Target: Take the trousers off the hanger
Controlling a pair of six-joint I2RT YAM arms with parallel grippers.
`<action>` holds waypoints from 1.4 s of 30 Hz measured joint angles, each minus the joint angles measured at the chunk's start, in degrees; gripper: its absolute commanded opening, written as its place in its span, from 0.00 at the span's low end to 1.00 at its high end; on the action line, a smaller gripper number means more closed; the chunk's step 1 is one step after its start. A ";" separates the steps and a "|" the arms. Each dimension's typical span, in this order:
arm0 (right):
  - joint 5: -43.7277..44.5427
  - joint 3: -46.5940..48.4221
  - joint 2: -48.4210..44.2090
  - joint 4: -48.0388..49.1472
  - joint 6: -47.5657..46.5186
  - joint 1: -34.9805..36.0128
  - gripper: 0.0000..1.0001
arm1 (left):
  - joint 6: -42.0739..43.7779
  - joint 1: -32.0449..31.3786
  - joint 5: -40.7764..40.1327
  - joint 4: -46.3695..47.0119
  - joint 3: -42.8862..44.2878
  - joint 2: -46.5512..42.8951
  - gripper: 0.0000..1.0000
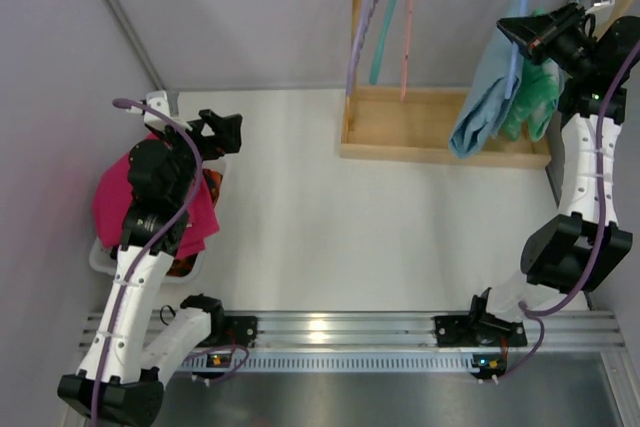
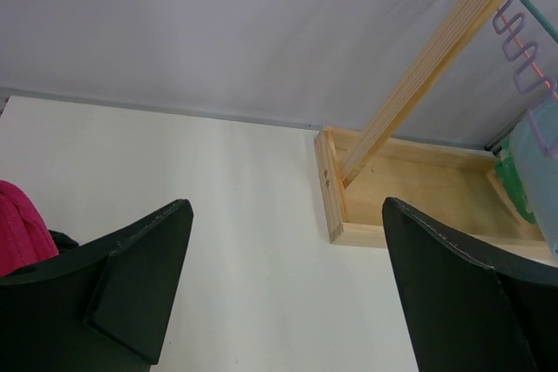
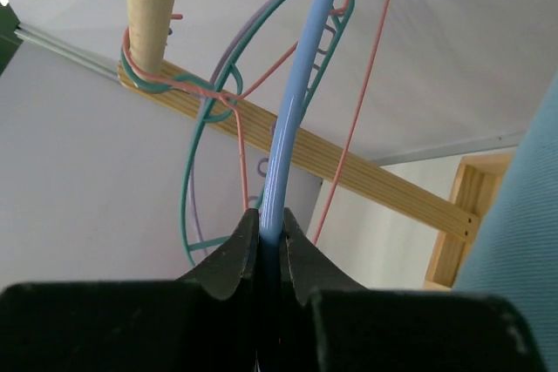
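Note:
Light blue trousers (image 1: 483, 107) hang from a blue hanger (image 1: 524, 7) at the right end of the wooden rack (image 1: 400, 127); their cloth fills the right edge of the right wrist view (image 3: 523, 241). My right gripper (image 1: 520, 32) is shut on the blue hanger's rod (image 3: 292, 119), which runs up between the jaws. My left gripper (image 1: 222, 132) is open and empty above the white table, far left of the rack; its fingers (image 2: 139, 276) frame bare table in the left wrist view.
A green garment (image 1: 535, 97) hangs behind the trousers. Empty purple, teal and pink hangers (image 1: 385, 17) hang on the rack's top rail, by the left post (image 3: 153, 6). A white bin with pink and red clothes (image 1: 150, 197) sits under the left arm. Grey walls close in behind.

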 measured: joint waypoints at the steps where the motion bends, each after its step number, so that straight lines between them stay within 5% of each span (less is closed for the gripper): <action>1: -0.31 -0.31 0.22 1.38 1.29 0.00 0.00 | -0.02 0.04 0.24 0.00 0.00 0.09 0.95; 20: -4.74 0.09 1.42 20.02 20.31 1.57 0.00 | 2.86 -0.04 2.80 0.85 1.42 4.33 0.96; 29: -6.23 -10.19 -7.65 23.54 22.45 3.04 0.00 | 11.08 -2.03 6.71 5.57 1.38 6.03 0.96; 35: -6.51 -18.53 -16.96 24.61 22.60 3.19 0.00 | 21.75 -11.15 9.07 10.19 -1.18 6.36 0.97; 42: -4.70 -25.94 -26.84 17.49 18.23 3.28 0.00 | 29.83 -30.97 8.81 14.60 -3.91 10.08 0.98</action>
